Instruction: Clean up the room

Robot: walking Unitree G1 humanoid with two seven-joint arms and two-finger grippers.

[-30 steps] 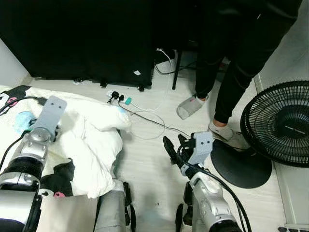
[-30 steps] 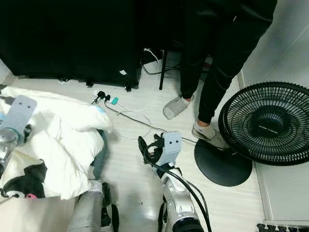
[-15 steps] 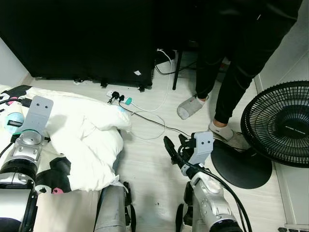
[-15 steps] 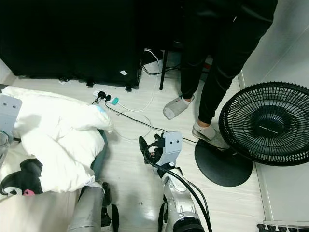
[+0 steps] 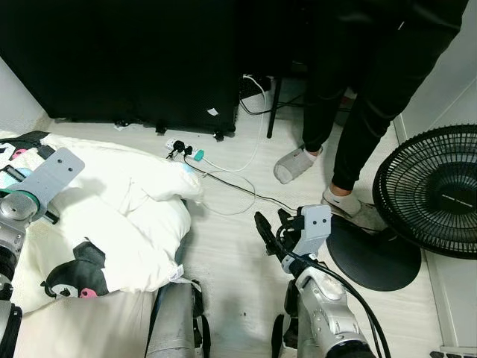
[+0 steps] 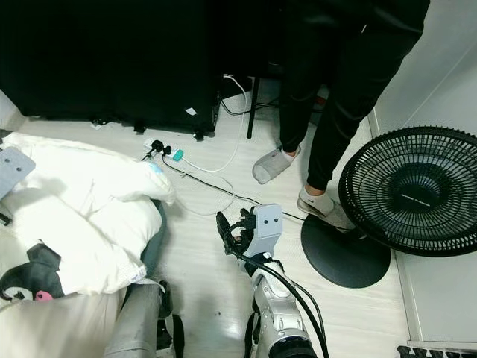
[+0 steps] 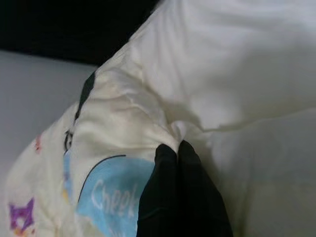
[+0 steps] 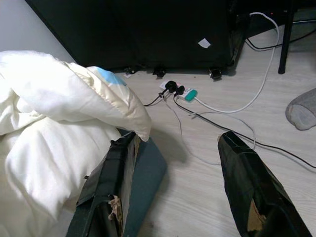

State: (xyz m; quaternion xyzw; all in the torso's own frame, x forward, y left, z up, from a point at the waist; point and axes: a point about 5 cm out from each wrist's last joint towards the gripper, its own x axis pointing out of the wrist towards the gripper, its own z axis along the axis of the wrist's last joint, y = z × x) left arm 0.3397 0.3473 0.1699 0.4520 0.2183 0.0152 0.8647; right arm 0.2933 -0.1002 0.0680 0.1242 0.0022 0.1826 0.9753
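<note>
Left wrist view shows my left gripper (image 7: pixel 173 150) pinched shut on a fold of the cream printed cotton duvet (image 5: pixel 119 224) heaped on the bed, presumably to spread it, while my right gripper (image 5: pixel 272 227) hangs wide open, empty, above the pale wood floor (image 5: pixel 231 261).

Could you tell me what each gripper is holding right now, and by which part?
The left gripper pinches a fold of the blanket by its printed edge. The right gripper is open, holding nothing.
</note>
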